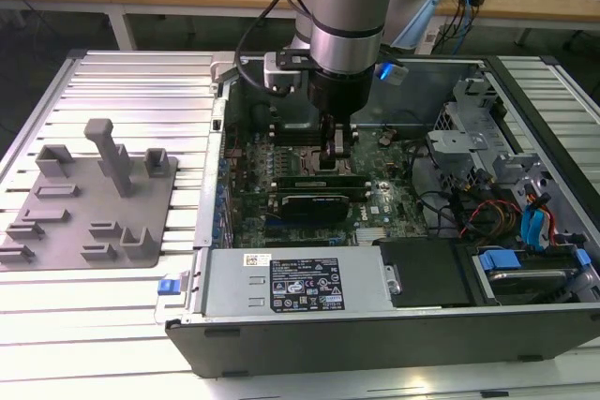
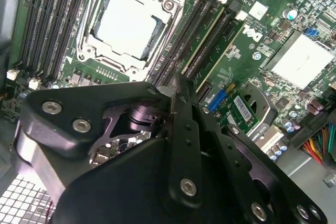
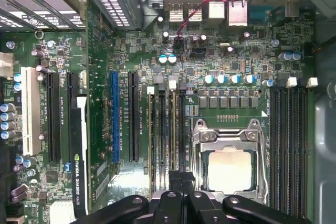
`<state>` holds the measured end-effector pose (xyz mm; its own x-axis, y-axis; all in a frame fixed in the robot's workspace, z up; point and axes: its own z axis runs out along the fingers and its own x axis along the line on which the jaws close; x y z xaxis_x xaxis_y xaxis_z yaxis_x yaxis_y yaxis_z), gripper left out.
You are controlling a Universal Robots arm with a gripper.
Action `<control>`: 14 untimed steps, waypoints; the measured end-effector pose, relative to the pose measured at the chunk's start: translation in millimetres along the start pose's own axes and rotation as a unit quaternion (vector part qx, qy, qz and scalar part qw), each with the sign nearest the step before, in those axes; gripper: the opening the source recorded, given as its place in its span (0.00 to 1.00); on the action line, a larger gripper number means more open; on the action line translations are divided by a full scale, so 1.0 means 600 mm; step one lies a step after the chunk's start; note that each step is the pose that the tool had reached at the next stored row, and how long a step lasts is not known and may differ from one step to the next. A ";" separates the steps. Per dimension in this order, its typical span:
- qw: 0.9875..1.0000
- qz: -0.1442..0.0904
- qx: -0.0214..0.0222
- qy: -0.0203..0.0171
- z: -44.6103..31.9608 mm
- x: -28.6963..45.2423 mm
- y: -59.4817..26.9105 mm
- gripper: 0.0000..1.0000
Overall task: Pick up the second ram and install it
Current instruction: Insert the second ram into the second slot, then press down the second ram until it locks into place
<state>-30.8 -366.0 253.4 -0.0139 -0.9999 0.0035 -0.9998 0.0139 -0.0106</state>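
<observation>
Exterior view: the gripper (image 1: 336,152) is down inside the computer case (image 1: 375,348), at 12 o'clock from the black card (image 1: 319,201). In the second wrist view its fingers (image 2: 184,124) look clenched together, with nothing visible between them. The tips hover above the edge of the memory stick (image 2: 206,38), which stands in its slot beside the processor socket (image 2: 126,22). I judge this to be the seating step. It calls for a straight downward push until the end latches close; I cannot tell whether they have.
</observation>
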 end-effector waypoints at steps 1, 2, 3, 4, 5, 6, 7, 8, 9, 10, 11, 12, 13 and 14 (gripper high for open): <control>1.000 0.000 0.000 0.000 0.000 0.000 0.000 0.08; 1.000 0.000 0.000 0.000 0.000 0.000 0.000 0.08; 1.000 0.000 0.000 0.000 0.000 0.000 0.000 0.08; 1.000 0.000 0.000 -0.001 0.000 0.000 0.000 0.08; 1.000 0.000 0.000 -0.001 0.000 0.000 0.000 0.08; 1.000 0.000 0.000 -0.001 0.000 0.000 0.000 0.08; 1.000 0.000 0.000 -0.001 0.000 0.000 0.000 0.08; 1.000 0.000 0.000 -0.001 0.000 0.000 0.000 0.08; 1.000 0.000 0.000 -0.001 0.000 0.000 0.000 0.08; 1.000 0.000 0.000 -0.001 0.000 0.000 0.000 0.08; 1.000 0.000 0.000 -0.001 0.000 0.000 -0.001 0.08; 1.000 0.000 0.000 -0.001 0.000 0.000 -0.002 0.08; 1.000 0.000 0.000 -0.001 0.000 0.000 -0.003 0.08; 1.000 0.000 -0.001 -0.001 0.000 0.000 -0.008 0.08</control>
<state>-25.7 -366.0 253.4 -0.0139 -0.9999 0.0007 -0.9999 0.0139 -0.0087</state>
